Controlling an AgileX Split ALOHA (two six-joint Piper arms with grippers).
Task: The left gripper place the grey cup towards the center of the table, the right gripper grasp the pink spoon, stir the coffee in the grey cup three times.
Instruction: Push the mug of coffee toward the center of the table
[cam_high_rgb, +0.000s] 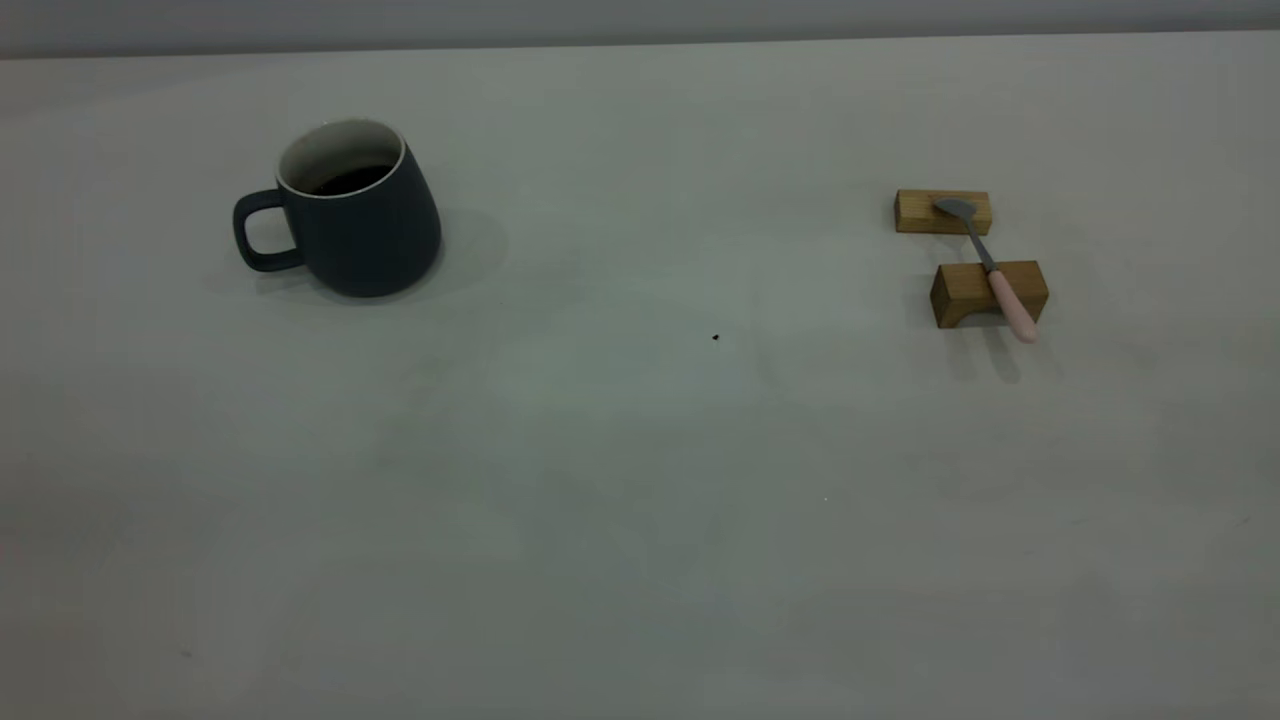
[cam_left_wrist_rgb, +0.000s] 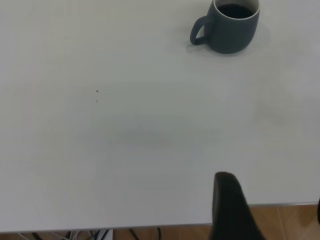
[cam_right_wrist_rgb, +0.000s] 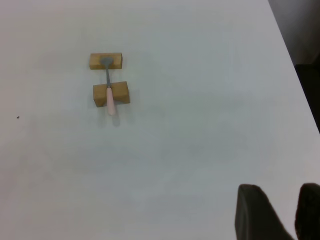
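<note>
- The grey cup (cam_high_rgb: 360, 215) stood upright on the left part of the desk (cam_high_rgb: 640, 480), its loop handle turned toward the left edge of the exterior view.
- It held coffee (cam_high_rgb: 350, 179), a dark brown-black pool lying well below the white rim, with the white inner wall bare above it.
- The cup was matte slate-grey outside, widening toward its base.
- The pink spoon (cam_high_rgb: 988, 268) lay on the right part of the desk, well apart from the cup, bridged across two tan wooden blocks.
- Its grey metal bowl rested on the far wooden block (cam_high_rgb: 942, 212), a low flat bar; its neck and pale pink handle crossed the near wooden block (cam_high_rgb: 988, 292), which had an arched cut-out underneath, and the handle end overhung that block toward the camera.
- The desk was plain, smooth and off-white, with a tiny dark speck (cam_high_rgb: 715, 337) between cup and spoon.
- The left end effector (cam_left_wrist_rgb: 270, 210) hung over the desk's edge, well away from the cup; only one dark finger (cam_left_wrist_rgb: 231, 210) showed clearly, but the effector was open and empty.
- The right end effector (cam_right_wrist_rgb: 285, 212) stood well apart from the spoon, its two black fingers (cam_right_wrist_rgb: 255, 212) parted and holding nothing.
</note>
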